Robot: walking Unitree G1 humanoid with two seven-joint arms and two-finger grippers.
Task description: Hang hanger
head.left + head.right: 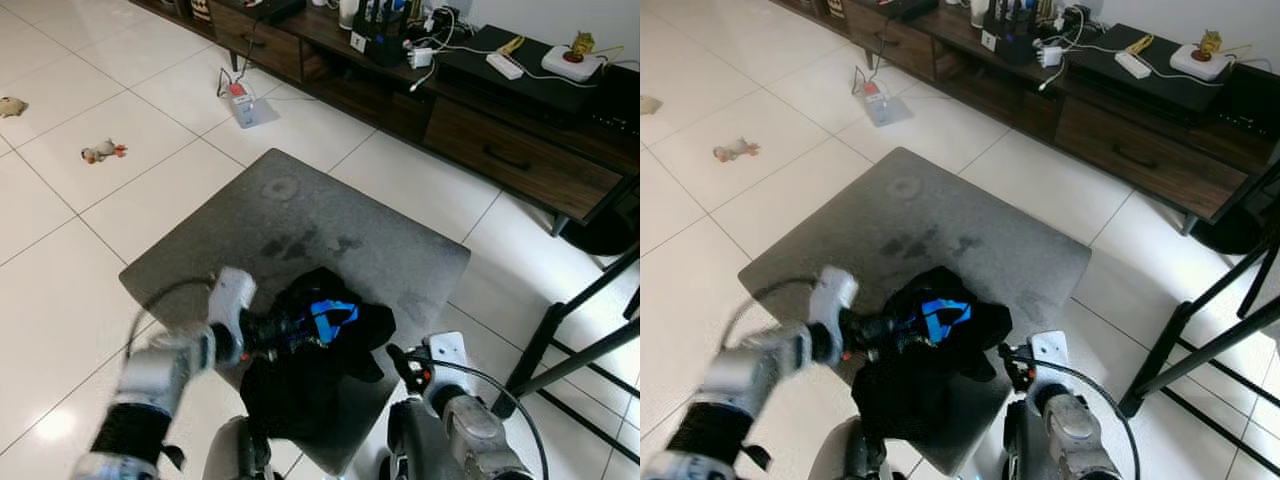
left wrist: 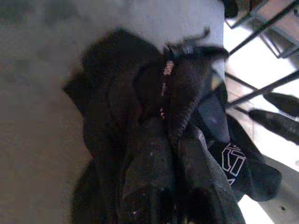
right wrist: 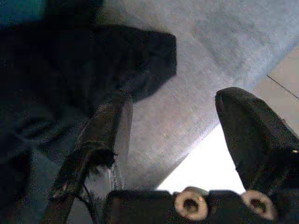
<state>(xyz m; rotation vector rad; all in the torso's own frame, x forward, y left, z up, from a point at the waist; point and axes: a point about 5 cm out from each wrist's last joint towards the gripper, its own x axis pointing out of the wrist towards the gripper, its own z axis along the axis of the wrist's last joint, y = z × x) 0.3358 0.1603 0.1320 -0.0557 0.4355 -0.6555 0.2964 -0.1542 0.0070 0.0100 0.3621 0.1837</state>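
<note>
A black garment [image 1: 310,370] lies crumpled on the near part of a grey table [image 1: 300,220]. A blue hanger [image 1: 332,318] pokes out of the top of the cloth. My left gripper [image 1: 300,328] reaches in from the left, its tip at the hanger and buried in the cloth. The left wrist view has the black garment [image 2: 159,140] close up, with a white logo. My right gripper [image 1: 402,366] hovers just right of the garment, open, and the bare tabletop and its edge lie between its fingers [image 3: 252,126].
A black metal rack [image 1: 580,340] stands on the white tiles at the right. Along the back runs a dark wooden cabinet [image 1: 480,130] with cables and small devices on top. Small toys [image 1: 103,151] lie on the floor at far left.
</note>
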